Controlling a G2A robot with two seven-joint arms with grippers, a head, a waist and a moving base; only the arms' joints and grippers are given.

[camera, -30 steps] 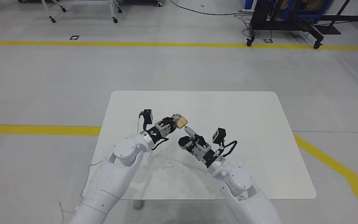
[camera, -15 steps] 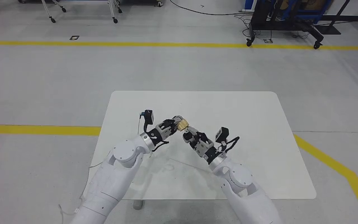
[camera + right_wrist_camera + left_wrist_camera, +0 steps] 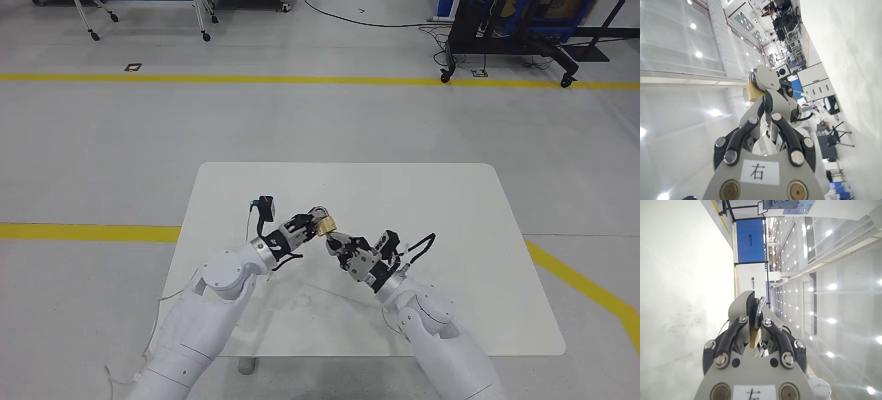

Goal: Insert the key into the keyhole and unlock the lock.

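top view: the left claw (image 3: 312,224) holds the small brass padlock with a silver shackle (image 3: 322,219) in the air above the white tabletop (image 3: 450,200). the right claw (image 3: 334,241) is just beside it, with its tip toward the brass body.

left wrist view: the left claw is closed on the shackle, and the brass body sticks out between its fingers toward the wrist. a white label with one dark character is on the back of the claw, and blue and white boards with print stand far behind.

right wrist view: the fingers of the right claw are pressed together, the tip at the brass body. the key is hidden, so i cannot tell if they grip it. this claw has a similar label.

i think a small error of angle could make the key miss the keyhole, or push the padlock so it turns on its thin shackle.
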